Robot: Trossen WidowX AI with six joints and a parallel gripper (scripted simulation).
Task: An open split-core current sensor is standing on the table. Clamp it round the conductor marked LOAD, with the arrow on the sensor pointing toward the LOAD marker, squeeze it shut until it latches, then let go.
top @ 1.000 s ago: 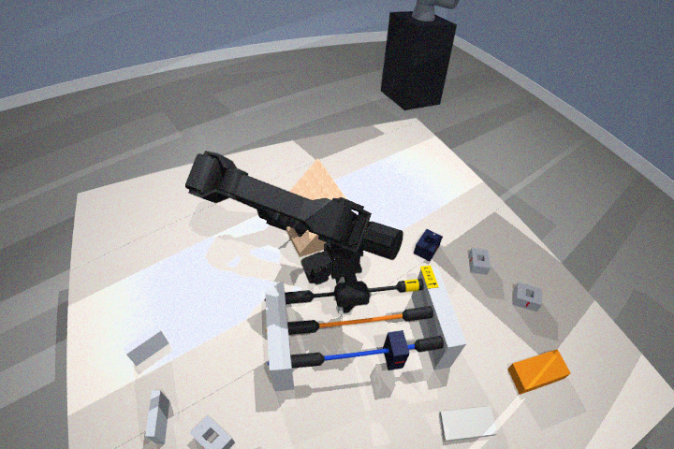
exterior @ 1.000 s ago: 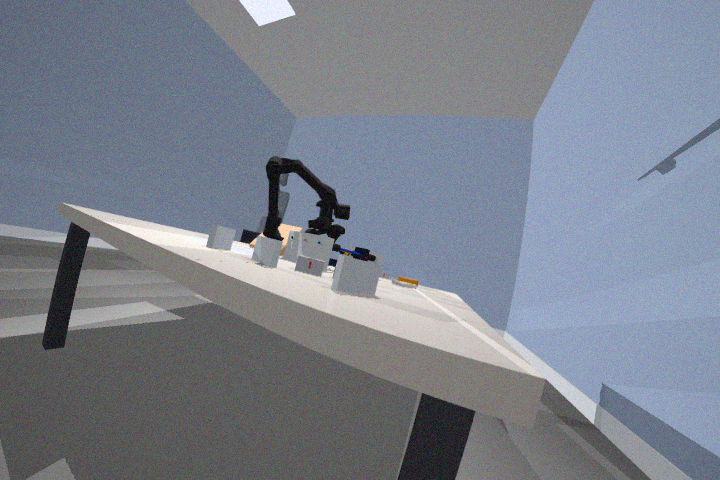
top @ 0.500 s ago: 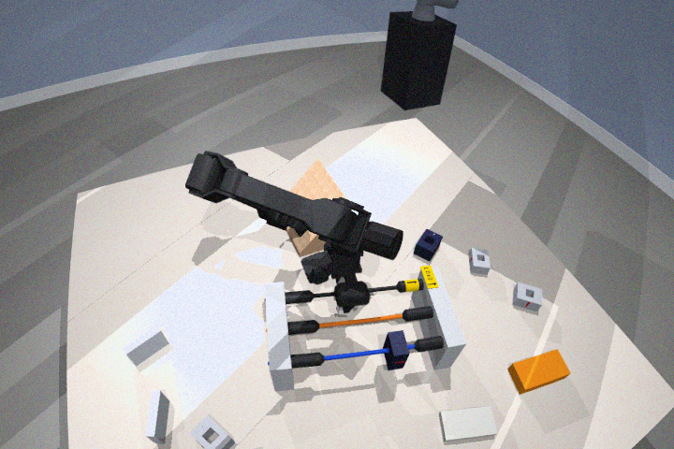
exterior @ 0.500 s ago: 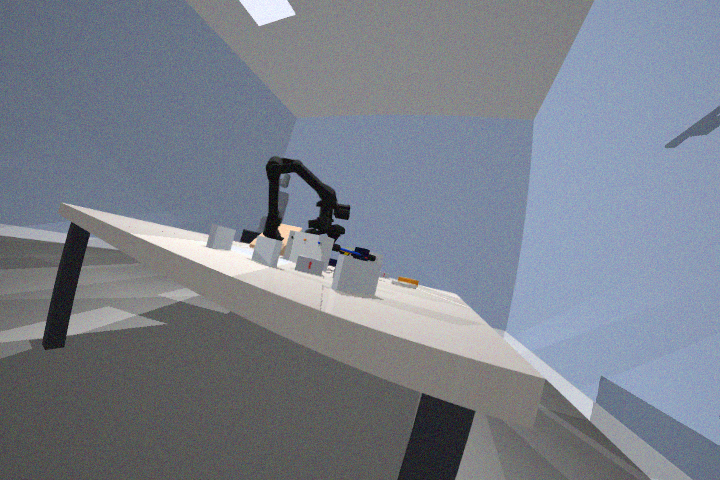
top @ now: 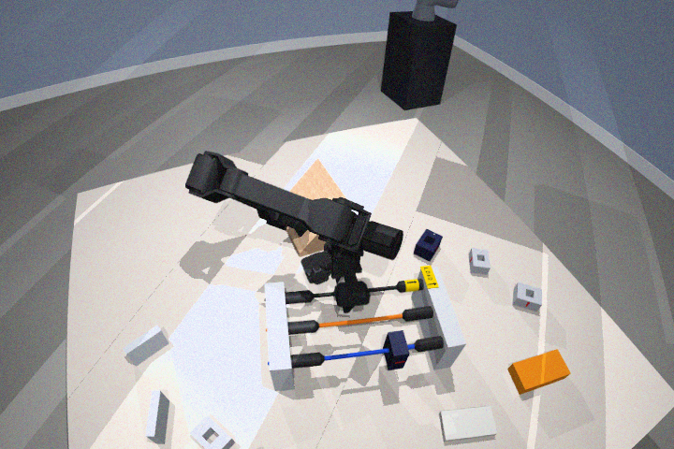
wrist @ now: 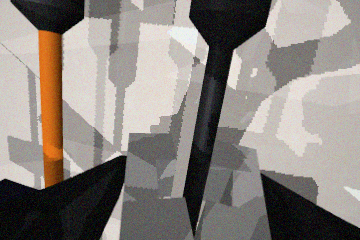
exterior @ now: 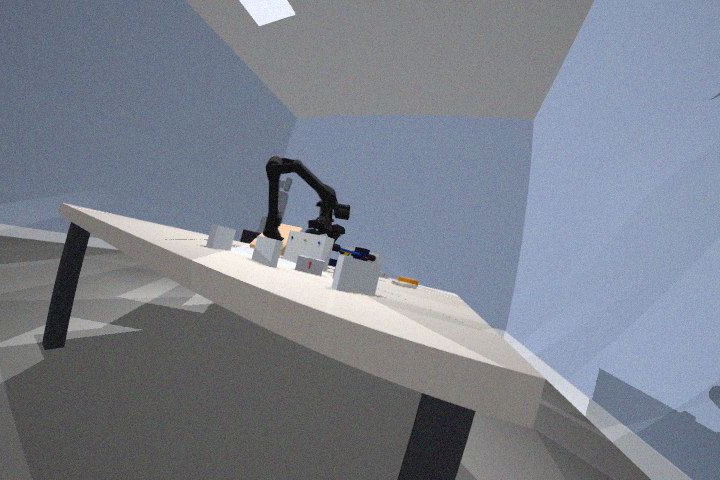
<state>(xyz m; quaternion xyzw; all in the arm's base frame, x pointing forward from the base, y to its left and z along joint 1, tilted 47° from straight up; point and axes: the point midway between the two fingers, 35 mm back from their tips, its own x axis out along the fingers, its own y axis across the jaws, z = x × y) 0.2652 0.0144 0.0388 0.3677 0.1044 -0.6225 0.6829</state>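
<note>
The grey split-core sensor is between my fingers in the wrist view, a half on each side of the black conductor. A narrow gap shows between the halves; its latch and arrow are not visible. My gripper is shut on the sensor, over the middle of the black conductor, and largely hides it in the top view. The yellow LOAD marker is on top of the right support, beside a yellow sleeve with an arrow on that conductor.
The orange conductor and blue conductor run alongside, between a left support and right support. A dark blue sensor surrounds the blue one. Grey blocks, an orange block and a navy block stand around.
</note>
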